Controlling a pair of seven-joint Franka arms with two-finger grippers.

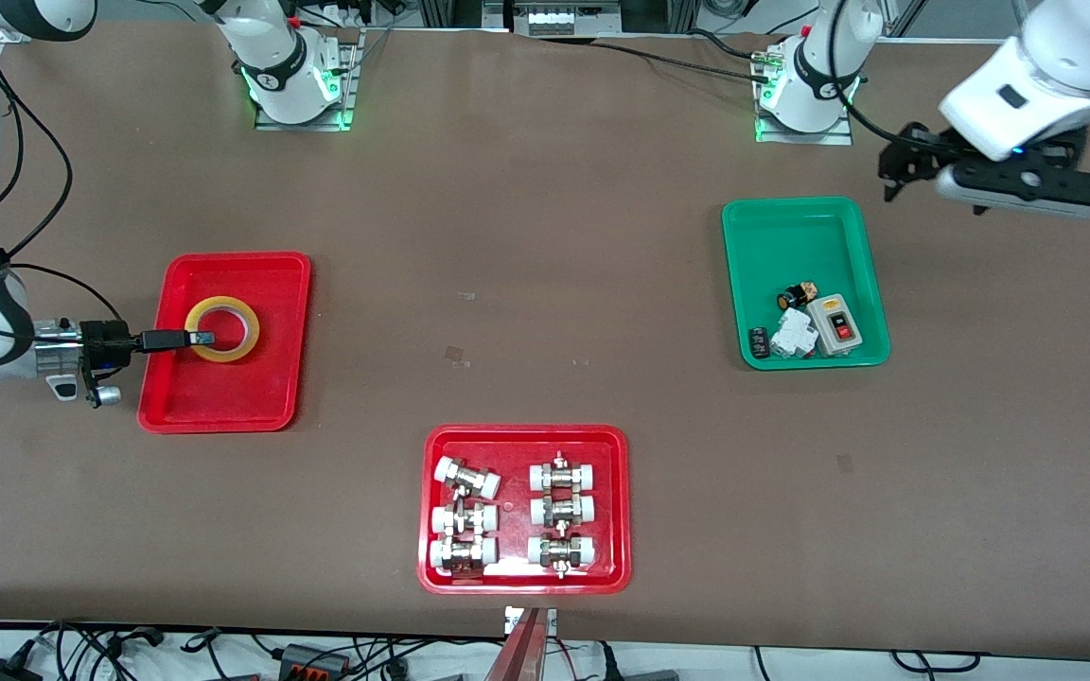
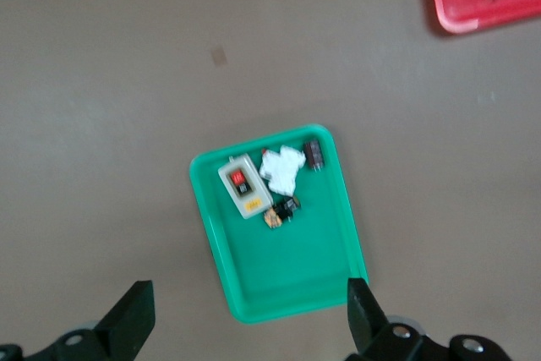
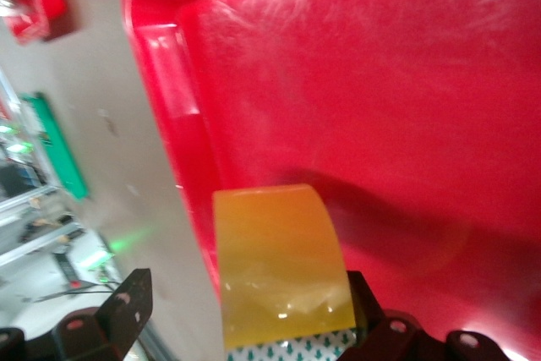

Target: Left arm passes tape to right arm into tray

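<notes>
Fittings tray (image 1: 623, 511) lies nearest; right hand (image 1: 187, 339) is open by tape (image 1: 240, 331).

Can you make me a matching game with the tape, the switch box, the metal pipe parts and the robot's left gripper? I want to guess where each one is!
Things:
1. tape
2. switch box
3. pipe fittings
4. left gripper

Places:
A. in the green tray
B. in the square red tray nearest the front camera
C. in the air, open, above the green tray
D. in the red tray at the right arm's end, at the right gripper

Pairs: 1-D, 2-A, 3-B, 4-C
</notes>
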